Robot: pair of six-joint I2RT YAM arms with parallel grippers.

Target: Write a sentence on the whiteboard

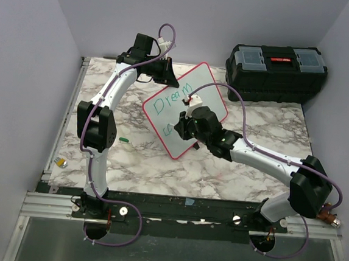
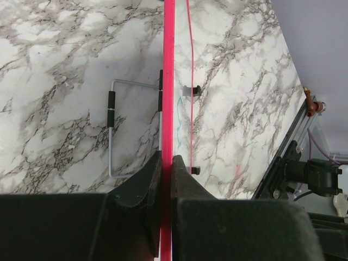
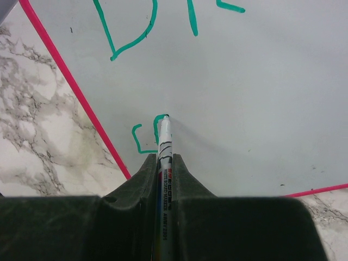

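Note:
The whiteboard, white with a red-pink rim, stands tilted on the marble table. My left gripper is shut on its far top edge; in the left wrist view the pink rim runs straight up from between the jaws of the left gripper. The sentence shows as green "Dream" with a letter "C" below it. My right gripper is shut on a white marker, whose tip touches the board beside the "C". In the top view the second line shows just left of the right gripper.
A black toolbox sits at the back right. A small green cap lies on the marble left of the board, and a small yellow-grey object at the left edge. The board's wire stand shows behind it.

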